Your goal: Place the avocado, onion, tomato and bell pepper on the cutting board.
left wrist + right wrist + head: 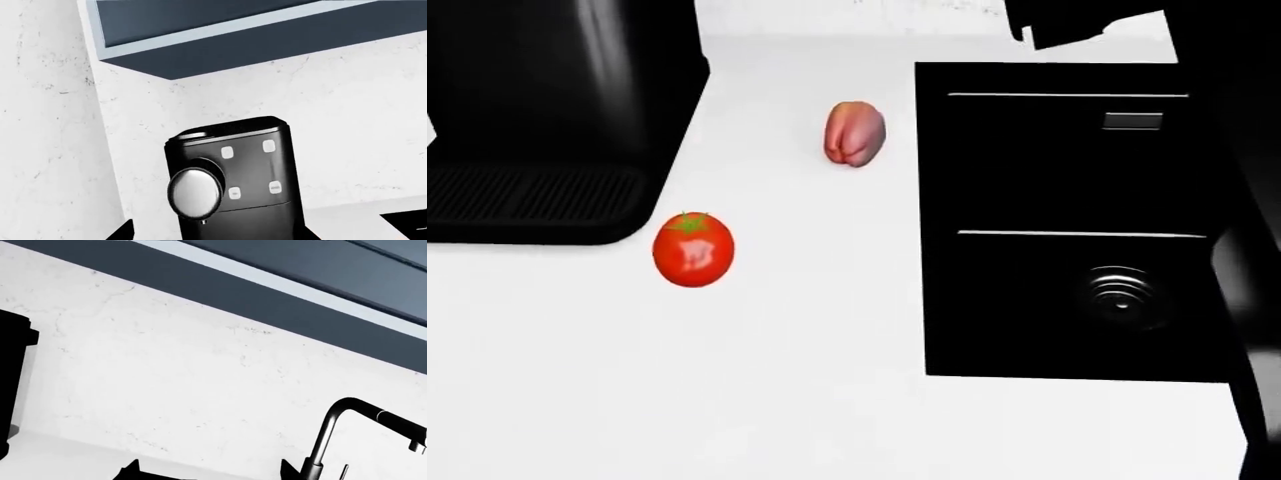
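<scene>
Flat, bright simulator light blows the white countertop [827,400] out to near featureless. The tomato [694,250] carries a glossy highlight yet casts almost no shadow. The black sink [1068,220], at three o'clock, swallows detail. The coffee machine [233,180] shows a chrome reflection. Edges are sharp, without blur.

White marbled wall [200,375] under dark blue cabinets [220,30].

No readable text, labels, brands or numbers appear on anything.
</scene>
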Robot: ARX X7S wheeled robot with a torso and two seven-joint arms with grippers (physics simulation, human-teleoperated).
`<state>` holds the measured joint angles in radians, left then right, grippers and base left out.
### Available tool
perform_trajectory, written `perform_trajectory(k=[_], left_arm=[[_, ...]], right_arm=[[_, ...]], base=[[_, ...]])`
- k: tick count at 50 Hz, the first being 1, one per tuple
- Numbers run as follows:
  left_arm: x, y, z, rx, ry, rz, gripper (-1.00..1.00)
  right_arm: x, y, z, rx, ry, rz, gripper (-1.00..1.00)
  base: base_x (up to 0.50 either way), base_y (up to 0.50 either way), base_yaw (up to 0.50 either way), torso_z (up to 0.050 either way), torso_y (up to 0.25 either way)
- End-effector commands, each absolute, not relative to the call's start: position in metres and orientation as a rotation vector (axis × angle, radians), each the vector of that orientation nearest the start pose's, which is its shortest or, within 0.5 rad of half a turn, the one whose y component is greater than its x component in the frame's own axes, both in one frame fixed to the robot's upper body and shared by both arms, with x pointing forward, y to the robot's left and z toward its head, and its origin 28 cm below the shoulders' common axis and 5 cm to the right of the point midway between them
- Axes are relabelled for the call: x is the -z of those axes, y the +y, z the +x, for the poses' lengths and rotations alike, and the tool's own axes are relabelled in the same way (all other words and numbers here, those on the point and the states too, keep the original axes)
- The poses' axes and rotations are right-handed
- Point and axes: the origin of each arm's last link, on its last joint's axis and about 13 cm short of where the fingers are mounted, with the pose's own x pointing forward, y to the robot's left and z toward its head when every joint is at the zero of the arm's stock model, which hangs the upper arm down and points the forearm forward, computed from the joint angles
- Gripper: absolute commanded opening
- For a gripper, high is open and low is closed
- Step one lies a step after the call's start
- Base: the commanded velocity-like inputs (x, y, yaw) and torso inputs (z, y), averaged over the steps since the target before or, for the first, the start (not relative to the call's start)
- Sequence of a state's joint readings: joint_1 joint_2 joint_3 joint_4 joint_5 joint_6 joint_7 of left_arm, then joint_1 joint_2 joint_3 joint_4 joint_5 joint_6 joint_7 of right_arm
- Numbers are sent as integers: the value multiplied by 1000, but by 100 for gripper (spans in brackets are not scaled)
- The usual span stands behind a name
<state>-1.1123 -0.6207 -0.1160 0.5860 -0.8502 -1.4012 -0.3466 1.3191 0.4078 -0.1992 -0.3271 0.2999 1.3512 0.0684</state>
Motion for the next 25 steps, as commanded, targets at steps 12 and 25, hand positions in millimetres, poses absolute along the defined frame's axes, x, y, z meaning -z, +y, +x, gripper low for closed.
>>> perform_trajectory(k=[12, 25], left_arm=[[-338, 295, 225, -35, -272, 209, 100], [-344, 290, 216, -4, -291, 215, 100]], right_arm=[[-356, -150, 292, 27, -205, -283, 100], [-355, -152, 291, 35, -184, -268, 100]], base=[[379, 0, 0, 0, 1], [293, 0, 0, 0, 1]])
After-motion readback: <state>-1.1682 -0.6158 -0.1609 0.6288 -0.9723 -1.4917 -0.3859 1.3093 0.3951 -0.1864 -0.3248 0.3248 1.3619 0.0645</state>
